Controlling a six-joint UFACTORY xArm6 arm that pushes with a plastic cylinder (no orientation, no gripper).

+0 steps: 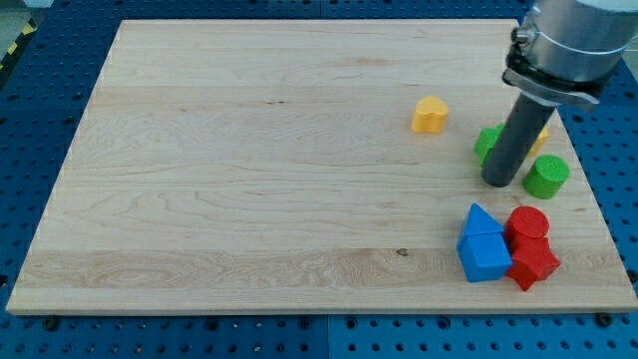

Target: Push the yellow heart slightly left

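The yellow heart lies on the wooden board at the view's upper right. My tip is at the end of the dark rod, down and to the right of the heart, with a clear gap between them. The rod stands in front of a green block, whose shape I cannot make out, and partly hides it. A second yellow block peeks out behind the rod on its right.
A green cylinder sits just right of my tip. Below it are a blue triangular block, a blue block, a red cylinder and a red star-like block, clustered near the board's lower right corner.
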